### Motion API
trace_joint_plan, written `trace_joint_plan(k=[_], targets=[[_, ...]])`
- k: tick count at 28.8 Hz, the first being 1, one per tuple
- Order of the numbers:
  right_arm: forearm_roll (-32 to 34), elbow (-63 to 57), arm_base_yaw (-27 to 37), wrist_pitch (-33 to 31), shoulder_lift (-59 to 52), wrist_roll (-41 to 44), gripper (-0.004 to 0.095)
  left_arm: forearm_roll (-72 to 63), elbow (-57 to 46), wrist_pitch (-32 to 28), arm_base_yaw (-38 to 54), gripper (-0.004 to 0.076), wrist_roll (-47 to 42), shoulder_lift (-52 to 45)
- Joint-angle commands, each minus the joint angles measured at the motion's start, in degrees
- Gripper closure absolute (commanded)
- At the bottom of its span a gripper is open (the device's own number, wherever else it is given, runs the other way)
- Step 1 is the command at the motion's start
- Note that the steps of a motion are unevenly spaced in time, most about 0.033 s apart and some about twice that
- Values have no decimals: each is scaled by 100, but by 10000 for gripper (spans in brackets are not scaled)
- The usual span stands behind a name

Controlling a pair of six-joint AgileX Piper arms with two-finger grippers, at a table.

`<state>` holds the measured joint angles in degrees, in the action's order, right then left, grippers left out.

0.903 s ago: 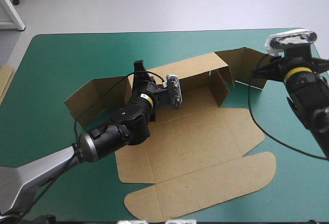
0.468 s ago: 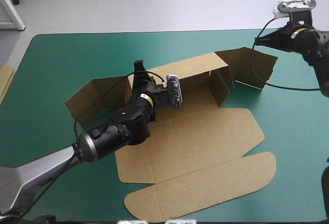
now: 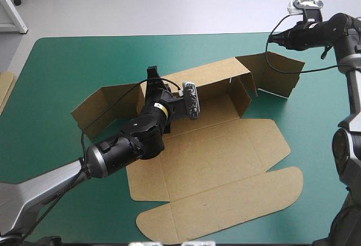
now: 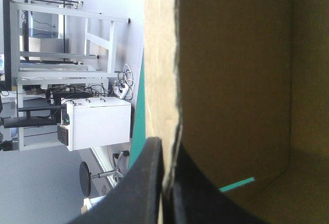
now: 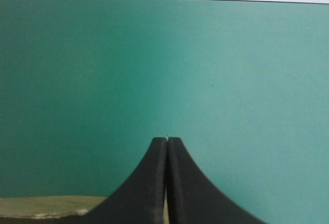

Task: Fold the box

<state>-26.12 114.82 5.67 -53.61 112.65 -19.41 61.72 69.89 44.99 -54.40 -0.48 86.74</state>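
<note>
Left wrist view: left gripper (image 4: pixel 165 183) clamps the box (image 4: pixel 231 80) wall upright; right gripper (image 5: pixel 167 141), closed empty at high view's upper right, probably tucks flaps next.

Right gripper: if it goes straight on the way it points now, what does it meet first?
Probably the bare teal-green cover: the right gripper, shut, aims at open cover with nothing between. The box shows only beside its base, not ahead. Depth is unclear.

From above and behind, we look down on most of the table (image 3: pixel 67 65) and the whole box (image 3: pixel 214 161). Our left wrist camera sits hard against the box's raised wall, turned a quarter; our right, farther off, catches only its edge.
</note>
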Motion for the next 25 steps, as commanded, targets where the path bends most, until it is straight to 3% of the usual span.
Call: trace_joint_plan(k=[1, 11, 17, 21, 25], targets=[[-573, 321, 36, 71, -78, -303, 928, 132, 114, -189, -72, 734, -62, -236], [-1438, 330, 36, -974, 132, -1142, 927, 297, 114, -189, -72, 734, -62, -236], [-1492, 291, 36, -1720, 77, -1131, 926, 343, 114, -200, -72, 734, -93, -226], [-1458, 24, 36, -1757, -160, -1219, 926, 343, 114, -200, -72, 734, -93, -226], [-1362, -1111, 61, -1373, -767, -1528, 926, 343, 114, -248, -72, 734, -115, -226]])
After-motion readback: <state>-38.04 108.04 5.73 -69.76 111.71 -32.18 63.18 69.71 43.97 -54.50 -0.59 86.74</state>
